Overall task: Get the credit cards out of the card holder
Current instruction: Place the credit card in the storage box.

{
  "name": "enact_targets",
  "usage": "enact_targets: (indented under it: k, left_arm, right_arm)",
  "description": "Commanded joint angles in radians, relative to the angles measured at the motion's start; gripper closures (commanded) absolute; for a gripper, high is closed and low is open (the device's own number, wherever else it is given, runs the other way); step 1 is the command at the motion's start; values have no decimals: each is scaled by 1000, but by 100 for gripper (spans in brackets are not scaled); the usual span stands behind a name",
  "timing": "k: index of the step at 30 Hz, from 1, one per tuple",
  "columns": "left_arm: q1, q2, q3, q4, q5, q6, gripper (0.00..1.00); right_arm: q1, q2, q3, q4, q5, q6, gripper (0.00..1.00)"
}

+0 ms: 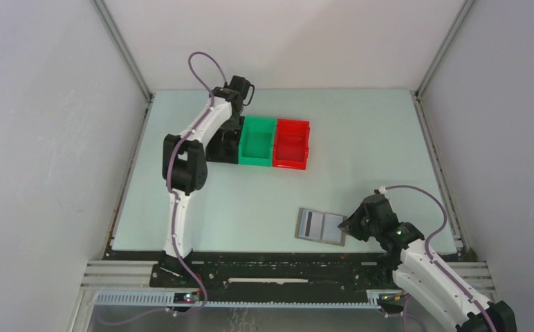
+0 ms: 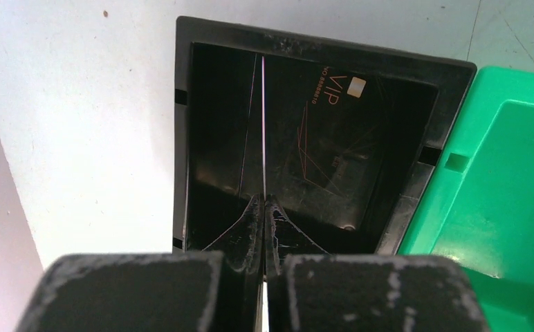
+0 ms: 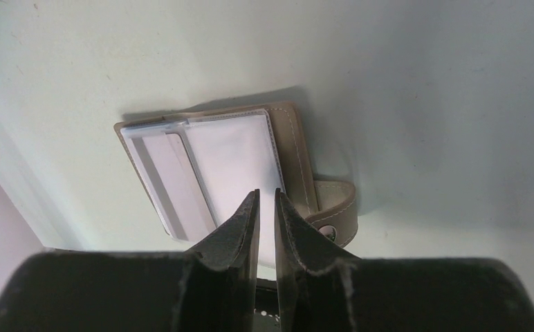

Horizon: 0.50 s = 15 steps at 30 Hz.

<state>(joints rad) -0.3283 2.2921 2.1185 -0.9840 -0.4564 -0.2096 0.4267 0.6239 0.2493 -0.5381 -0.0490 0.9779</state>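
Finding the card holder (image 1: 323, 226) lying open and flat at about 5 o'clock on the bench (image 1: 389, 152), with its long axis running from 9 to 3 in the top view. Seeing a pale card (image 3: 171, 183) tucked in the pocket of the half farther from the right arm, showing a dark stripe from above. Not making out any card under the clear sleeve of the nearer half.

Holding the right end effector (image 3: 264, 197) right at the holder's 3 o'clock edge, just beside the closing tab (image 3: 333, 211), with its fingers set at a thin slit. Not being able to tell whether it is pinching the sleeve edge, pressing the holder down or gripping nothing.

Holding the left end effector (image 2: 263, 199) well apart, toward 11 o'clock on the bench, above the black bin (image 2: 183, 138) standing just beside the green bin (image 2: 499, 173). Clamping fully onto a thin card (image 2: 263, 124) seen edge-on, over a dark VIP card (image 2: 333, 138) lying on the bin floor.

Judging the pale card as lying toward 9 o'clock from the right end effector in the top view, about 10 o'clock in its own wrist view, beyond the nearer half of the holder. Judging the right arm as by far the nearer one. Not being able to tell which way that pocket is opening.
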Motion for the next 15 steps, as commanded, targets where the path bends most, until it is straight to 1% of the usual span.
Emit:
enact_targets:
  k: [1,15]
  left_arm:
    - [-11,11,-20,-11,-42,-7,100]
    - [-25,7,-52,-51,-89,-16,100]
  right_arm:
    - [-2,5,37,30,24,8,79]
    - [-2,-3,38,17,26,7,79]
